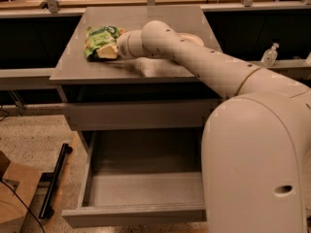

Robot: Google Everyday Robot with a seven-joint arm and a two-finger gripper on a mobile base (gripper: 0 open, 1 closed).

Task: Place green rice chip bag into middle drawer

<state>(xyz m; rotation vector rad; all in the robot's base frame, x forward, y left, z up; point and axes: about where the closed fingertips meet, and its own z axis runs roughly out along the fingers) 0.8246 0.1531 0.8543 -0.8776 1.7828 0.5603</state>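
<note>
The green rice chip bag (98, 39) lies on the grey counter top (160, 69), near its back left corner. My gripper (115, 46) is at the end of the long white arm and sits right against the bag's right side, just above the counter. The middle drawer (143, 188) is pulled open below the counter, and what shows of its floor is bare. My arm and body hide the drawer's right part.
A white bowl (194, 38) sits on the counter behind my arm, mostly hidden. A shut grey drawer front (141, 114) lies above the open drawer. A black bar (54, 178) and a cardboard box (12, 193) are on the floor at left. A small bottle (270, 55) stands at right.
</note>
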